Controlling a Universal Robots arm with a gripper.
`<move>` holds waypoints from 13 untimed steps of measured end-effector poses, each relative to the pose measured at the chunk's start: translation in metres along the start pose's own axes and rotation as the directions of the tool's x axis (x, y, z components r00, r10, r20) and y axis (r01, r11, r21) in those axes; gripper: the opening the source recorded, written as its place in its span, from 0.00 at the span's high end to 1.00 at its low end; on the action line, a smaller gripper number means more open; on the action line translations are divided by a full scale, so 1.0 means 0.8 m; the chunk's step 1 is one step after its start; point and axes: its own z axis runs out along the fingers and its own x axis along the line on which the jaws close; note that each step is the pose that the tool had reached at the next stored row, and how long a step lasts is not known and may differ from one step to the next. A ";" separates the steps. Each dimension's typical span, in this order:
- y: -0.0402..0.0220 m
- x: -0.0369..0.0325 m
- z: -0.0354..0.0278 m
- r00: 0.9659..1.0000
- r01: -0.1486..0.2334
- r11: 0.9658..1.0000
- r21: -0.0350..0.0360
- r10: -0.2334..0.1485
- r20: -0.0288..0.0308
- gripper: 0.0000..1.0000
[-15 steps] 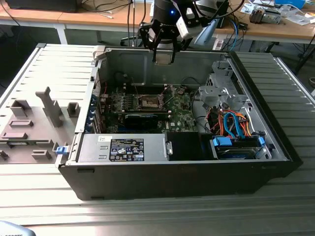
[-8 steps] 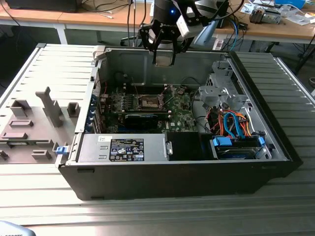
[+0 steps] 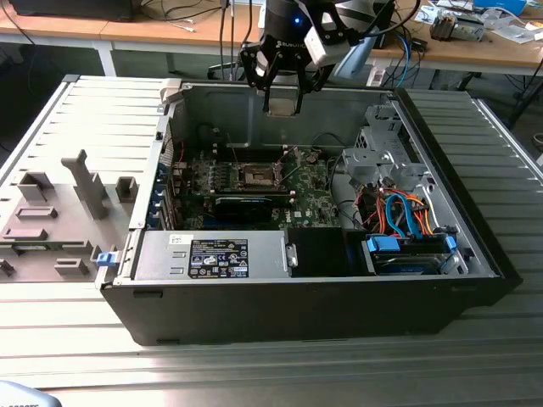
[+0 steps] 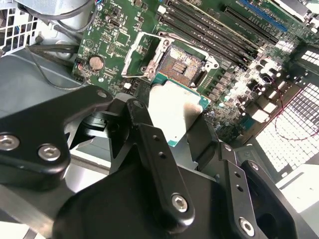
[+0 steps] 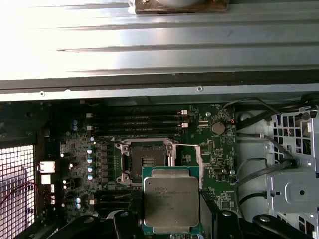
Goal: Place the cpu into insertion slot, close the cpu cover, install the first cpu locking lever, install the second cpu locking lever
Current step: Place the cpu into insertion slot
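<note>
Hiding one side of cpu behind gripper links in second wrist view, shrinking insertion slot detail beyond reading in exterior view

**Matt black, satin metal, glossy green**

The black pincer looks matt, its jointed fingers smooth and set with bright, shiny screw heads. Between those fingers, the small square cpu has a silvery-grey metal top, satin rather than mirror-bright, on a green rim. Just beyond the pincer, the square insertion slot has a dark, dull centre and a shiny metal rim, set in a glossy green circuit board. Beneath the pincer, the grey computer case is dull sheet metal, and the ribbed table under it is pale, smooth metal.
</note>
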 end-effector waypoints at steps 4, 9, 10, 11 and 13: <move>0.0000 0.0000 0.0001 1.000 -0.001 1.000 0.000 0.001 0.000 0.45; 0.0000 0.0000 0.0000 1.000 -0.006 1.000 0.002 0.006 0.000 0.45; 0.0000 0.0000 0.0001 1.000 -0.007 1.000 0.003 0.007 0.000 0.45; 0.0000 0.0000 0.0001 1.000 -0.008 1.000 0.003 0.008 0.000 0.45; 0.0000 0.0000 0.0000 1.000 -0.010 1.000 0.005 0.010 0.000 0.45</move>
